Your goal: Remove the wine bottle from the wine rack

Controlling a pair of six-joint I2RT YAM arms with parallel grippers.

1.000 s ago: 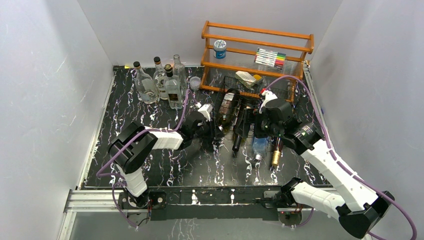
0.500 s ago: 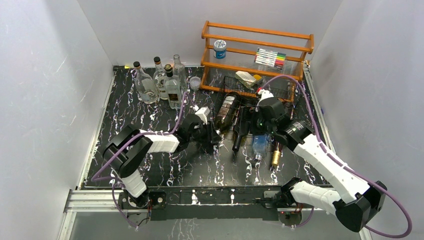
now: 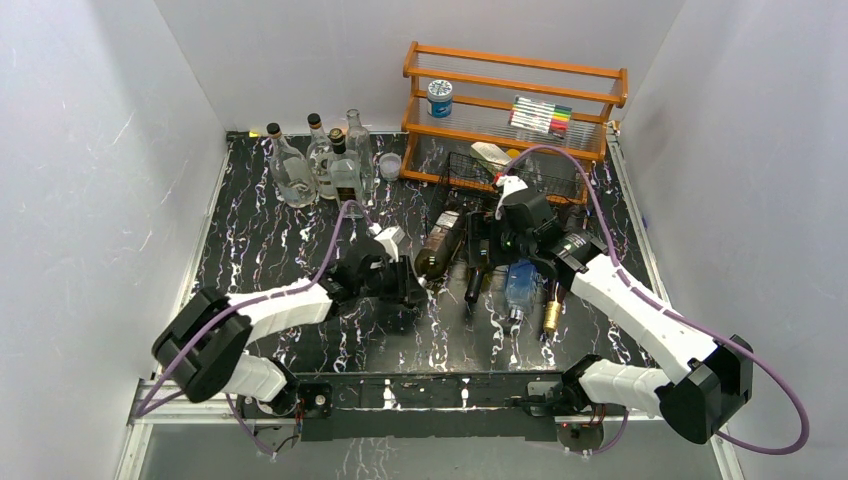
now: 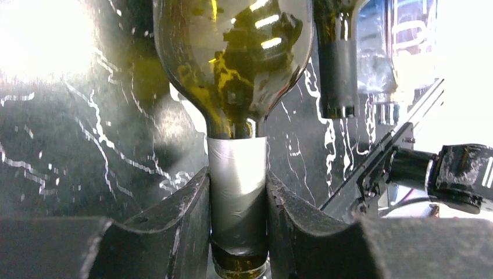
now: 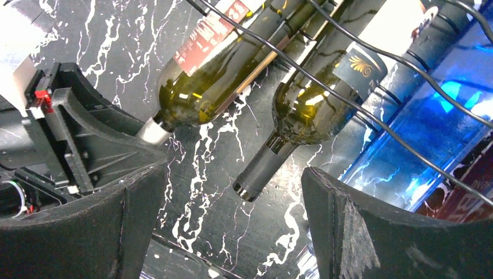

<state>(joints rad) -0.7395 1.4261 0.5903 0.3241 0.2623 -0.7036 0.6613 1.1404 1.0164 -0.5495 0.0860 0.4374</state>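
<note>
At the left end of the wine rack (image 3: 565, 185): wine bottle (image 3: 438, 246) lying slanted, label end under the wire rods, shoulder and neck out over the counter (image 3: 255, 250). Olive-green glass, mouth toward the arm bases. Clamped at the silver-foiled neck by left pincer (image 4: 237, 195), both fingers (image 4: 186, 215) pressed against the foil. Just beside it on the right: dark bottle (image 5: 308, 104) with black capsule, under the same rods, apart from either pincer. Further right: 1 blue-tinted bottle (image 3: 517, 286) and 1 gold-capped bottle (image 3: 552, 312). Right pincer (image 5: 232, 215) spread wide, holding nothing, hovering over the body of the black-capsuled bottle. Behind the rack: orange wooden shelf (image 3: 515, 95). Far left corner of the counter: 4 clear bottles (image 3: 292, 178) standing upright, well apart from the rack.
</note>
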